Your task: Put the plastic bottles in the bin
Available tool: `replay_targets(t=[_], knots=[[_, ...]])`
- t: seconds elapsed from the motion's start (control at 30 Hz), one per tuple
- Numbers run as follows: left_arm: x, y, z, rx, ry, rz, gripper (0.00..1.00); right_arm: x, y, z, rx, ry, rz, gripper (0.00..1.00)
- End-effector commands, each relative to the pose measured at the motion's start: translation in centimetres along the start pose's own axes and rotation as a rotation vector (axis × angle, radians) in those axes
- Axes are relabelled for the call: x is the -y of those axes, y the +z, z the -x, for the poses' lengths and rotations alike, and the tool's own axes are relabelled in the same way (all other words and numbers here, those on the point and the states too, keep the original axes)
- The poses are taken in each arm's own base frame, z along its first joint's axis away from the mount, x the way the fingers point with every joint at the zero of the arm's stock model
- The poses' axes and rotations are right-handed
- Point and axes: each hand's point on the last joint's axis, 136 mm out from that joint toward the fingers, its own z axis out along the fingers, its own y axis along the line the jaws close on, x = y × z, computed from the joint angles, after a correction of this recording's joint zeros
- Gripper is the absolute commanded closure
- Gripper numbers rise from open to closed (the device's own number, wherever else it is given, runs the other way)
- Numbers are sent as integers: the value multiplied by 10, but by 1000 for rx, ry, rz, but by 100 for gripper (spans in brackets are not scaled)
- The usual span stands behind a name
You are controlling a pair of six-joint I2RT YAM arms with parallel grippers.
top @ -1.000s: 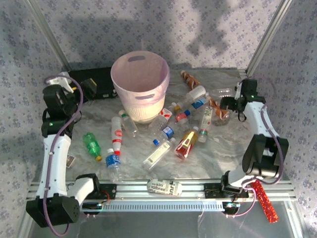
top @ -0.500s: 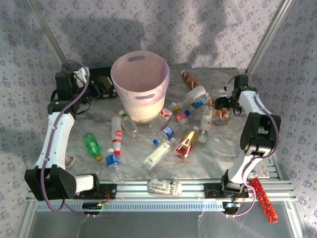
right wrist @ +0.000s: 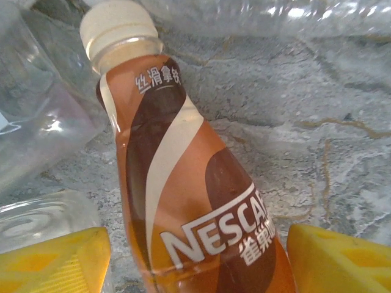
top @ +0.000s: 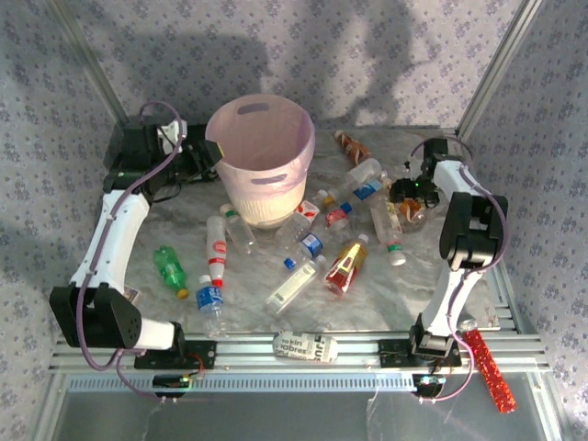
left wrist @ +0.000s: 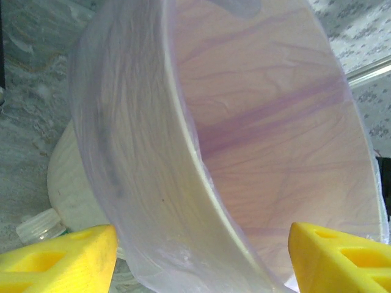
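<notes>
The pale pink bin (top: 262,152) stands at the back centre. My left gripper (top: 208,152) is open at its left rim; in the left wrist view the bin's rim (left wrist: 189,152) runs between the yellow fingers (left wrist: 58,257), one outside the wall and one inside. My right gripper (top: 405,194) is open over a brown Nescafe bottle (right wrist: 183,201), which lies between the fingertips (right wrist: 342,259) without being squeezed. Other bottles lie scattered in front: a green one (top: 170,268), a yellow-red one (top: 345,266), a blue-labelled one (top: 209,299) and several clear ones.
A flat black case (top: 138,147) lies behind the bin on the left, under my left arm. The white printed packet (top: 306,346) rests on the front rail, and a red glittery stick (top: 487,369) lies at the front right. Patterned walls close in the sides and back.
My left gripper swung right from the black case to the bin's rim. My right gripper dropped onto the brown bottle. The green-and-white labelled bottle beside it pivoted, cap end swinging right.
</notes>
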Motion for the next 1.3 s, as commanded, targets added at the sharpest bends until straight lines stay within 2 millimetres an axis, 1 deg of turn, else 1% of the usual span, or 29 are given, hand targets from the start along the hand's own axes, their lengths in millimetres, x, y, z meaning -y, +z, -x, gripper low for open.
replay_targets(t=[0.0,0.1,0.17,0.2,0.23,0.3,0.37,0.47,0.5,0.63,0.77,0.9,0.97,1.1,1.17,1.23,1.27], knots=[[3,-4,5,13,33,13,27,-4,8,-9,-52,-22,15,22],[-1,-1,3,8,28,19,29,-3,18,-14,-87,-22,14,24],[-2,0,3,7,28,20,30,-4,20,-17,-108,-21,28,31],[-2,0,3,9,28,21,30,-5,19,-16,-111,-20,33,32],[-3,1,3,9,29,21,30,-5,18,-15,-106,-19,34,32],[-3,2,3,8,29,21,30,-6,15,-13,-94,-20,31,37],[-4,2,3,10,30,20,31,-6,10,-11,-85,-24,20,38],[-5,4,2,8,25,19,31,-5,1,-9,-74,-30,3,46],[-6,4,2,10,23,20,32,-5,-2,-8,-69,-33,-3,46],[-5,4,2,11,23,17,32,-10,-24,-2,-33,-43,-7,56],[-5,4,2,12,21,15,33,-16,-52,4,10,-61,-26,56],[-5,4,2,11,22,15,33,-25,-90,6,54,-70,-55,57],[-4,3,2,10,25,17,33,-40,-114,10,104,-65,-25,57],[-5,3,2,8,22,22,33,-89,-180,35,293,-112,31,58],[-5,4,1,5,18,21,34,-120,-211,48,376,-153,49,59],[-7,5,1,5,20,26,34,-157,-241,62,458,-203,83,63],[-7,5,0,3,21,26,34,-175,-250,67,488,-229,102,64]])
